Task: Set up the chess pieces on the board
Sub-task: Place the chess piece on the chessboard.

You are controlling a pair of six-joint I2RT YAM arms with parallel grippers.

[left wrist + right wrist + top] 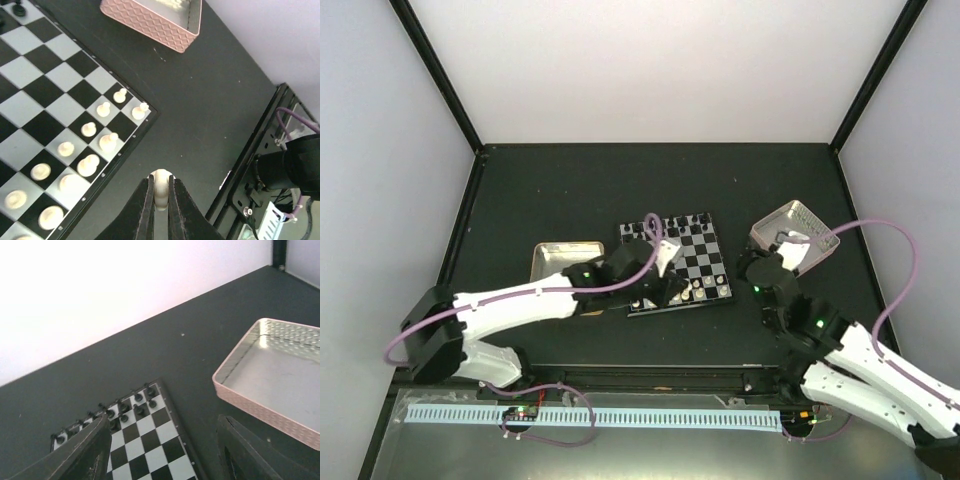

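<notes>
The left arm (520,300) is stretching forward from its base, its gripper (161,178) pinching a cream piece (161,190) between closed fingers. The right arm (850,355) is bending inward at the elbow, its gripper (164,425) gaping wide.

Table: matte black tabletop (570,190)
Centre: small black-and-white checkered chessboard (705,255)
Left: gold-rimmed square tin tray (555,264)
Right: pink-sided square metal tray (798,222)

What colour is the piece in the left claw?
Cream. The piece shows best in the left wrist view.

Plain white walls (650,70) enclose a matte black tabletop (550,190).
</notes>
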